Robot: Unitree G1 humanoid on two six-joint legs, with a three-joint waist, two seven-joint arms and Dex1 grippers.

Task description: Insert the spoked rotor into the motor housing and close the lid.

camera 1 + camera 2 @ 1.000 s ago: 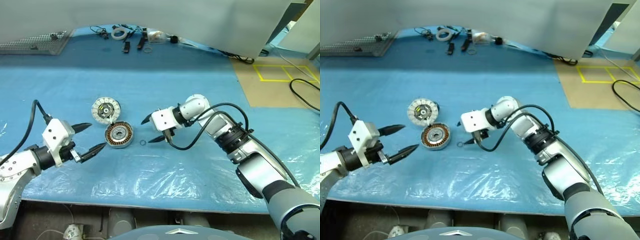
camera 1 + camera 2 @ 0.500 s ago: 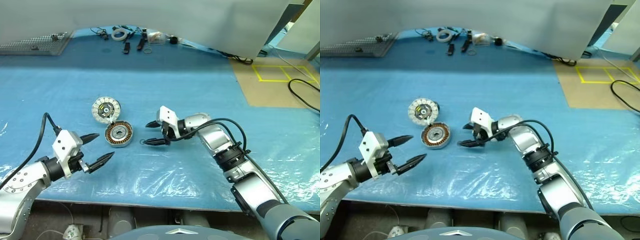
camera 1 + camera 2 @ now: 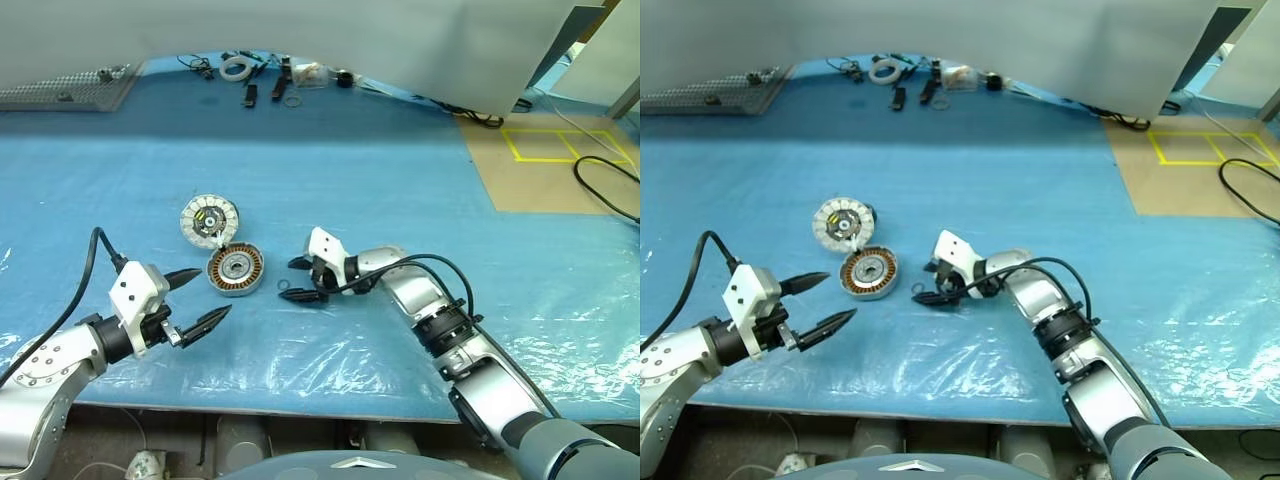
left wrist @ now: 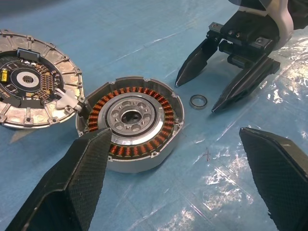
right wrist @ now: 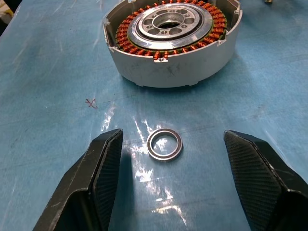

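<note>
A blue sheet covers the work surface, with a clear, crinkled plastic film laid over its near part. At the far right corner a bare tan surface shows, marked with yellow tape, and a black cable loops beside it. Along the far edge lie a roll of tape and a few small dark parts (too small to tell apart), with a perforated metal tray at the far left corner.

The motor housing lies flat left of the sheet's middle, its open face up, showing the ring of copper windings around a silver hub. The lid lies flat touching it on the far-left side, segmented face up.

A small metal ring lies on the sheet just beside the housing, on its right, apart from it.

The right gripper is low over the sheet with its fingers spread wide, one on each side of the ring, grasping nothing. The left gripper hovers near the housing toward the near-left, fingers fully apart and empty.
</note>
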